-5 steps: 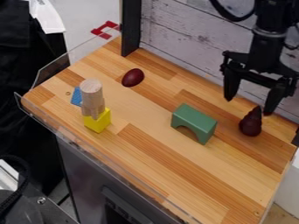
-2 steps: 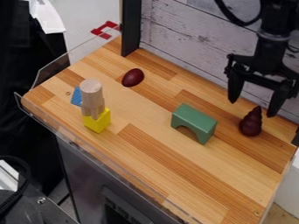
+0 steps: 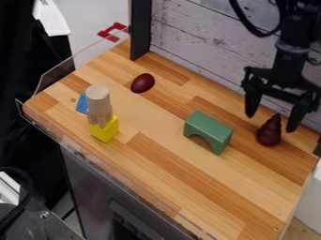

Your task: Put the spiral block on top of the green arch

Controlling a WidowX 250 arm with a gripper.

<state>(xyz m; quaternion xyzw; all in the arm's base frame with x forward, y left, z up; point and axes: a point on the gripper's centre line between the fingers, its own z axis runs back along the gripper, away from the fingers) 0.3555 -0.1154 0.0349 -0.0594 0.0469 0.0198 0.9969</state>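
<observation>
**Claw (image 3: 271,123) spread wide at the spiral block (image 3: 270,133), three o'clock**

Read the view as a clock face, twelve at the top. The black arm (image 3: 289,58) comes in from between one and two o'clock and hangs down toward three. The claw's two fingers (image 3: 253,101) stand well apart, one to either side of the spiral block's pointed tip as seen here; whether either touches it, I cannot tell.

The dark red spiral block stands upright on the wooden tabletop (image 3: 188,192), just past three o'clock, near the edge by the whitewashed plank wall (image 3: 197,44). The green arch (image 3: 210,126) stands nearer the centre, between three and four, flat top up, its opening facing roughly seven. The spiral block is beside the arch, apart from it.

Over at nine o'clock, a pale wooden cylinder (image 3: 98,97) stands on a pale notched piece (image 3: 97,118), which rests on a yellow block (image 3: 106,131). A blue piece (image 3: 81,103), partly hidden by the cylinder, lies just beyond toward ten. A dark red egg shape (image 3: 143,83) lies between eleven and twelve. Out at eleven, a red bracket-like piece (image 3: 110,33) sits at the tabletop's far corner, beside a black post (image 3: 141,33).
</observation>
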